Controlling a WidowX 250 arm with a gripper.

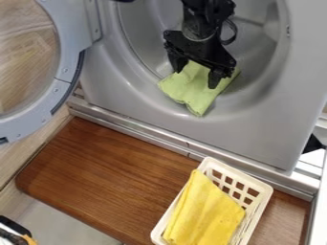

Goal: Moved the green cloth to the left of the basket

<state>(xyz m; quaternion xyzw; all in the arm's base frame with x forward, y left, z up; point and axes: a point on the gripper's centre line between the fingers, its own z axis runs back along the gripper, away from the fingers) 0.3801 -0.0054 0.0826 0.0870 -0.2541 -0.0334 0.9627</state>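
Green cloth (199, 95): one, rumpled, over near lip of washer (249, 131) opening. Claw (194, 77): black, fingers apart, cloth between and beneath. Basket (240, 172): white, near right on wooden board (115, 167), yellow cloth (207, 210) inside. Round door (64, 60): far left, swung open.

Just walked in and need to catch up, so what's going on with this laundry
A robot gripper is at the green cloth, its fingers apart, at the laundry machine's round opening. The cloth isn't beside the basket yet. The basket sits below on a wooden board, with a yellow cloth in it.
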